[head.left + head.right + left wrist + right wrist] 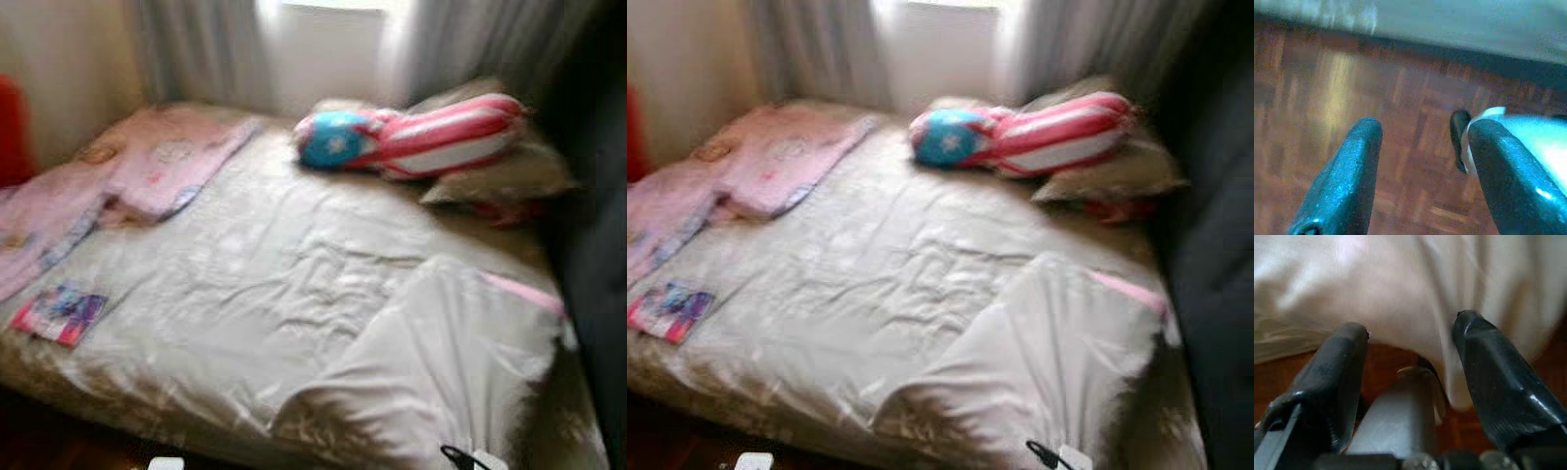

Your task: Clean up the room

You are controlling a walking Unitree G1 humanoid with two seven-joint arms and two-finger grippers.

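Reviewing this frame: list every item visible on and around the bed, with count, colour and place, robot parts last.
Bed: one, wrinkled pale cream sheet, across the middle of the head views.
Folded-back cover: one, cream with pink edge, on the bed's near right corner.
Pink blanket: one, pink with faint prints, on the bed's far left side.
Long cushion: one, red and white stripes with a blue end, at the far right, lying on a pillow.
Pillows: at least two, beige, under and behind the cushion.
Booklet: one, pink and blue, near left edge of the bed.
Curtains: grey, behind the bed.
Wooden floor: brown parquet, beside the bed.
Left claw: open, over the floor.
Right claw: open, by the hanging sheet.
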